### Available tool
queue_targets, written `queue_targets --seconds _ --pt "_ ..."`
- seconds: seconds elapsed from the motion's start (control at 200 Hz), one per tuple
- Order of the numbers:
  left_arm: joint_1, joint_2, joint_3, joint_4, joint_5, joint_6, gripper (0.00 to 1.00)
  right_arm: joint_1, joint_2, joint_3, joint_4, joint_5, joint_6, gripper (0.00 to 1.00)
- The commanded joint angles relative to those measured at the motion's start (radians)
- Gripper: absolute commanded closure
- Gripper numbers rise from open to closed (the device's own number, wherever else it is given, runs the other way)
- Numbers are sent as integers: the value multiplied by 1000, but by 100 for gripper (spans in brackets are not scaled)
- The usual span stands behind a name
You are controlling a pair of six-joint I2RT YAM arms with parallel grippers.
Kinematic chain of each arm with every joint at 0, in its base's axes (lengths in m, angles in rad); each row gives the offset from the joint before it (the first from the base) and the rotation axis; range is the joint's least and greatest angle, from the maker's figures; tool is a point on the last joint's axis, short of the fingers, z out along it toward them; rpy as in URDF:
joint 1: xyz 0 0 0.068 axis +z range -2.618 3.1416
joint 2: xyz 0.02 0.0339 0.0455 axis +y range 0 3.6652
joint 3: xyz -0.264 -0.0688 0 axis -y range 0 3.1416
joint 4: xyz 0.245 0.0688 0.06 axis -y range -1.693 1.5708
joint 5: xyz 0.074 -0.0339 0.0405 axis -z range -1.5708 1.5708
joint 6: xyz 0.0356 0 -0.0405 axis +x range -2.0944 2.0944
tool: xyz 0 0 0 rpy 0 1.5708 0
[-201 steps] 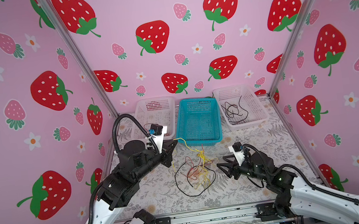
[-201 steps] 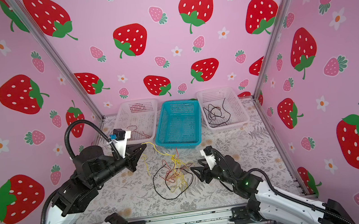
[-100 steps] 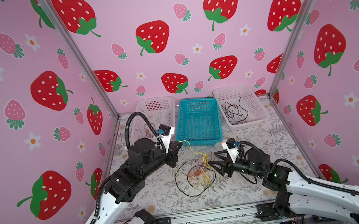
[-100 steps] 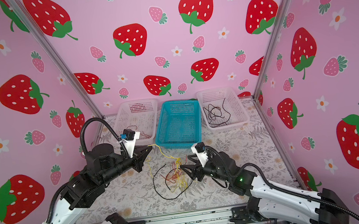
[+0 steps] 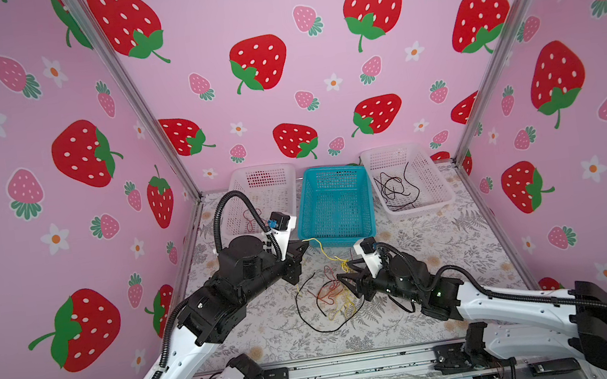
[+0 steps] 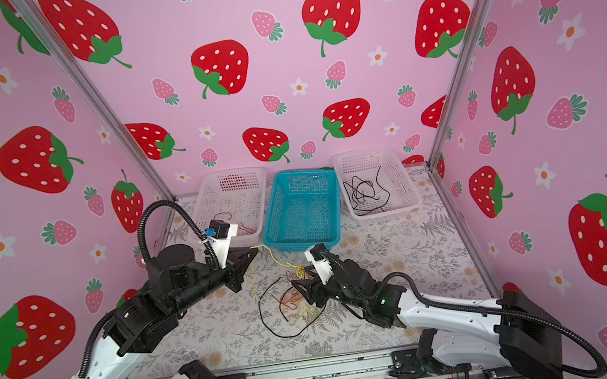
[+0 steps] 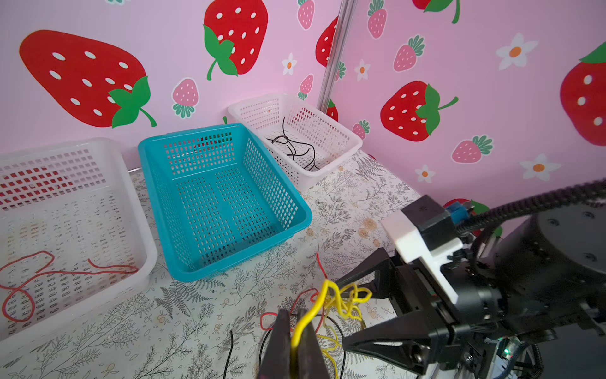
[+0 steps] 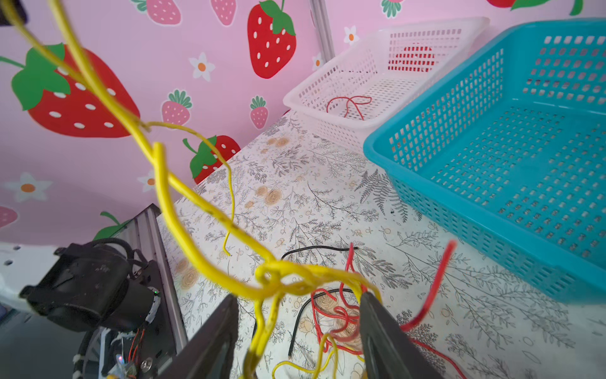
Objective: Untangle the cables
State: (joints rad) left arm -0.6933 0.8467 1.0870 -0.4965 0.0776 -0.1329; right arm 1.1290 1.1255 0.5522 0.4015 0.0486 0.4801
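Overhead, a fern-printed worktop [image 5: 442, 259] fills the floor of the pink, strawberry-papered enclosure. Three perforated baskets stand in a row along its far edge. A blue basket [image 5: 336, 210] is in the middle. A left white basket [image 5: 266, 187] holds a loose red cable [image 7: 82, 272], and a right white basket [image 5: 431, 185] holds a coiled black cable [image 5: 393, 190].

The left end effector [image 5: 303, 244] is raised just in front of the blue basket, its jaws together on a yellow cable [image 5: 322, 250]. The left wrist view shows the strand pinched between the two fingers [image 7: 278, 344]. The right end effector [image 5: 345, 270] sits lower, near the middle of the worktop, with its jaws apart. A yellow knot [image 8: 272, 282] hangs just beyond the fingertips, and strands pass through the gap; whether a finger touches them cannot be told.

The cables [image 5: 330, 300] lie tangled on the worktop between the two arms. They are string-thin, glossy wires in red, yellow and black. The yellow cable runs twisted from the left end effector down into the heap. Red strands curl at the core, and a black strand [image 5: 298, 306] loops widely around the near side.
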Motion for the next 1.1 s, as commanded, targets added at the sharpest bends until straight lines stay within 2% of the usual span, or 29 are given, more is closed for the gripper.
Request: queue_targets --seconds 0.0,0.085,0.22,0.42,0.53,0.735,0.87,1.09 --pt "-9 -18 -8 32 -22 -8 100 4 6 39 25 83 32 59" --pt "-9 -29 -7 20 -37 0 100 5 -3 35 20 92 25 78" --pt "-9 -46 -15 -4 -60 24 100 5 -32 21 1 78 7 100" --pt "-9 -17 -17 -111 -110 108 100 6 -107 27 -76 -26 -49 100" --pt "-9 5 -25 -171 -144 162 100 6 -146 49 -156 -47 -81 100" --pt "-11 17 -41 -145 -144 174 100 6 -110 74 -161 -262 -110 100" --pt "-11 33 -27 -152 -220 234 100 6 -92 76 -158 -339 -112 100" --pt "-14 54 -39 -174 -434 391 100 6 -75 51 -161 -472 -112 100"
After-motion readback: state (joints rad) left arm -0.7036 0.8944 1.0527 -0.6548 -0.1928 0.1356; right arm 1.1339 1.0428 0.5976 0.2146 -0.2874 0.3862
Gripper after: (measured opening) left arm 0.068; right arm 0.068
